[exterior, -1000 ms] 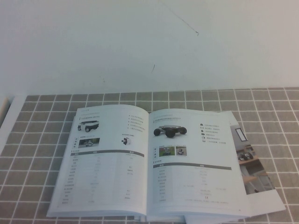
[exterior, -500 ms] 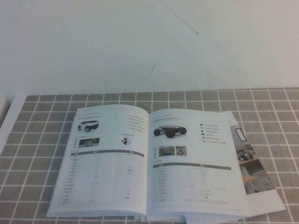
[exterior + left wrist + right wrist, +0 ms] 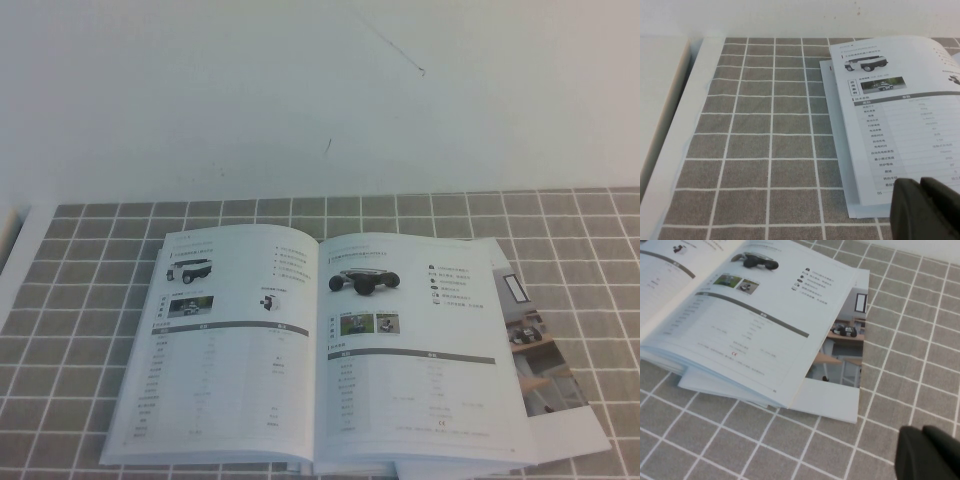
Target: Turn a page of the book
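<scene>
The book (image 3: 318, 350) lies open and flat on the grey checked cloth. Its right-hand page (image 3: 420, 370) shows vehicle photos above a short table and lies flat; it also shows in the right wrist view (image 3: 755, 335). The left-hand leaf (image 3: 900, 115) shows vehicle photos above a table. Neither gripper shows in the high view. My left gripper (image 3: 921, 186) is shut and empty, by the near left corner of the book. My right gripper (image 3: 923, 432) is shut and empty, over the cloth off the book's near right corner.
A loose leaflet (image 3: 545, 360) with colour room photos sticks out from under the book's right side (image 3: 840, 360). The checked cloth (image 3: 80, 300) ends at a white surface (image 3: 300, 100) behind. A white strip (image 3: 670, 150) borders the cloth on the left.
</scene>
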`<state>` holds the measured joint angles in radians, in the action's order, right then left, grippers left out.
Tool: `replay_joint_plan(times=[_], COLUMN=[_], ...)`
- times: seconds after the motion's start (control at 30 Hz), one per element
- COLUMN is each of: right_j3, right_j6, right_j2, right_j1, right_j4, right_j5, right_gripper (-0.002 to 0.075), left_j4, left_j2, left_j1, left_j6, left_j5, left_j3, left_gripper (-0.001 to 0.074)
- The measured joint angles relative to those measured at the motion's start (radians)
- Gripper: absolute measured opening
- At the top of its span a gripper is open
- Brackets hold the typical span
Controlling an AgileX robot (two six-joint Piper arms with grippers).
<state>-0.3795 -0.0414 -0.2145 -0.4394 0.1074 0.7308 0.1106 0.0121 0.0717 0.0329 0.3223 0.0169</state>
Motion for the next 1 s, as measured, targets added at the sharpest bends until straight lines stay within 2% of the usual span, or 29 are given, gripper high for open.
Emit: replay_joint_plan(times=[0.87, 1.0], right_j3=[0.008, 0.043], right_j6=[0.000, 0.005], right_j2=[0.000, 0.026], right_j1=[0.000, 0.066], right_j4=[0.000, -0.018], right_j5=[-0.013, -0.088], right_gripper=[-0.0002, -0.0002], left_j4=[-0.003, -0.005], left_j2=[0.000, 0.000], left_j1=[0.000, 0.000], left_j6=[0.002, 0.002], left_j5=[0.003, 0.003], left_j3=[0.000, 0.000], left_gripper=[-0.0004, -0.0004])
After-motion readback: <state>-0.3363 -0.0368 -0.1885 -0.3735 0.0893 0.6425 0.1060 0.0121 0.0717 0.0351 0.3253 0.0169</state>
